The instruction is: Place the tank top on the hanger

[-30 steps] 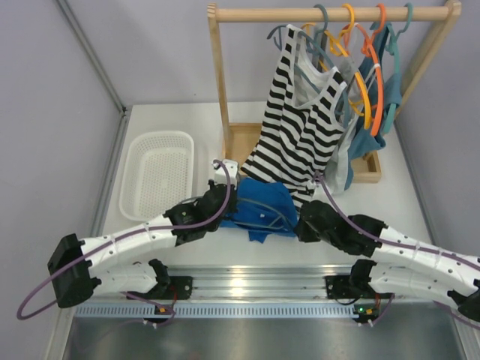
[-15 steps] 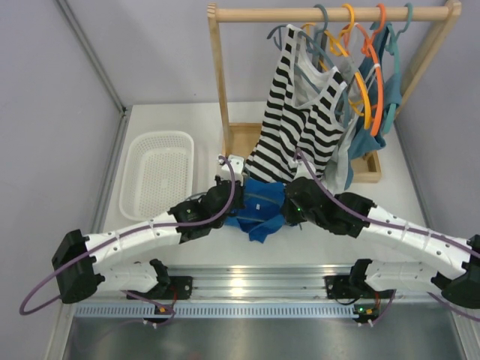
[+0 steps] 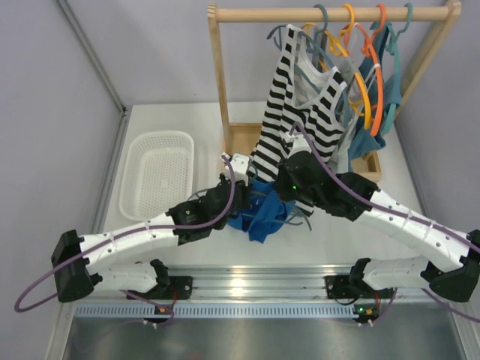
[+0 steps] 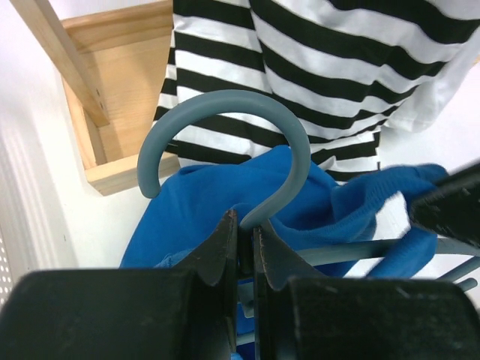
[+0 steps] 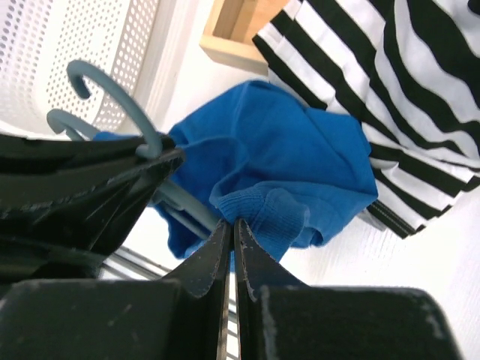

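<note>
Threading was underway just below striped top (image 3: 300, 135): left gripper (image 4: 241, 225) clamped hanger (image 4: 296, 150) at neck, right gripper (image 5: 231, 223) pinched tank top (image 5: 277, 165) hem. Next move prob. needed hem drawn over hanger arm w/o slipping.

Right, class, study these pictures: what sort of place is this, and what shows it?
Probably a robotics lab bench staged as a laundry corner: a wooden clothes rail holding a striped top, a white basket, and a left arm and right arm bolted to the table.

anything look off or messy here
The blue tank top is bunched in a crumpled heap around the grey-blue hanger, not spread over it. Nothing looks spilled or broken.
</note>
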